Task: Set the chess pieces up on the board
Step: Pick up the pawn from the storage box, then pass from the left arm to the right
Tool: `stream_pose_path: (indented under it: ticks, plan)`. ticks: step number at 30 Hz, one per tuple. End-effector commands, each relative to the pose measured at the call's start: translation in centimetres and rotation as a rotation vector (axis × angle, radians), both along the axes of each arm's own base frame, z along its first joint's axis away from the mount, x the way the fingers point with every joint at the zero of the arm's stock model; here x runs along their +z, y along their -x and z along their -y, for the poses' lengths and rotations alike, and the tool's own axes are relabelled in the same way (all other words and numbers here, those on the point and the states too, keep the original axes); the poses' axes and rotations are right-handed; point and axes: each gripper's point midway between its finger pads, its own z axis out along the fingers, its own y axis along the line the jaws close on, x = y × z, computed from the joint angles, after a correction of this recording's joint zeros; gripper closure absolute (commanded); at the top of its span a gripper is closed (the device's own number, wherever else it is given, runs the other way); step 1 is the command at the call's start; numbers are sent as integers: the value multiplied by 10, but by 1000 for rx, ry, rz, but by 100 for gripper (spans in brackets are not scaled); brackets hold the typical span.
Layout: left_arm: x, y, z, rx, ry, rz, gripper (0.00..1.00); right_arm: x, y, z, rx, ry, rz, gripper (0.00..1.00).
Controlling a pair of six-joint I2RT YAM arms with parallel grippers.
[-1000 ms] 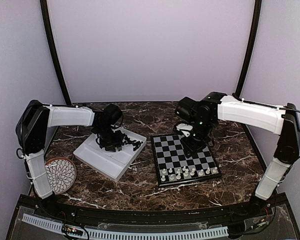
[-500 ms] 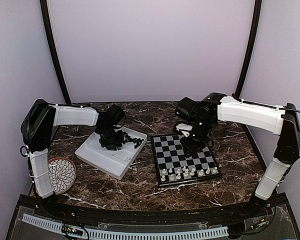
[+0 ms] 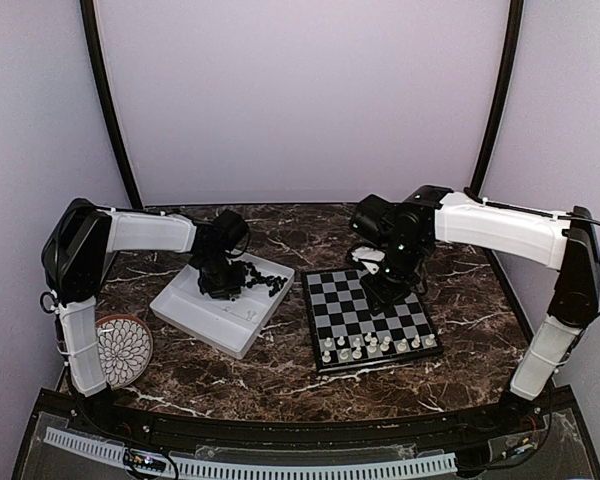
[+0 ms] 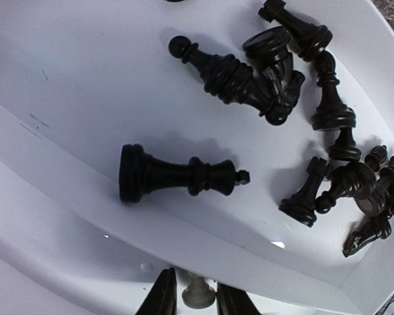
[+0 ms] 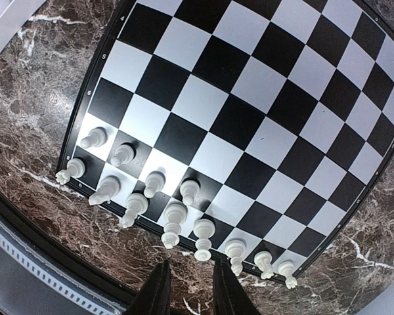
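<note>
Left gripper hangs over a white divided plastic tray, right gripper over the black-and-grey chequered board. Left wrist: gripper is closing on a small white chess piece; black pieces lie in the tray. Right wrist: gripper slightly apart, empty, above white pieces lining the board's edge.

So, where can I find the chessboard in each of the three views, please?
Top external: the board lies right of centre, beside the white tray.
Left wrist: only a sliver of it shows, in the bottom right corner, beyond the white tray with black pieces.
Right wrist: the board fills most of the picture.
Shared landmark: the white pieces along the board's near edge, seen in the top and right wrist views.
</note>
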Motion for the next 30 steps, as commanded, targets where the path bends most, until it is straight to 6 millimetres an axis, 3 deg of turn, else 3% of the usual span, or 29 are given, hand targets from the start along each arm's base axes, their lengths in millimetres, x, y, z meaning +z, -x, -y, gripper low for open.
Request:
stream_pose_path:
  ticks: [1, 10, 15, 21, 25, 26, 30]
  plan:
    - [-7, 16, -9, -16, -17, -54, 77, -4, -5, -2, -3, -9, 7, 76]
    - [-15, 25, -13, -34, -30, -79, 83, -6, -5, -3, -2, -15, 8, 76]
    - [-6, 25, -14, -57, -41, -78, 88, -2, -8, -3, 2, -16, 24, 77]
    - [53, 15, -4, -234, 20, 97, 91, 37, -28, -12, -23, -93, 116, 77]
    - [113, 15, 29, -425, 195, 288, 91, 75, -47, -27, -72, -252, 139, 76]
    - [135, 22, 40, -478, 258, 344, 91, 86, -51, -32, -83, -306, 138, 76]
    - [189, 35, 71, -619, 386, 494, 90, 128, -61, -55, -99, -532, 93, 74]
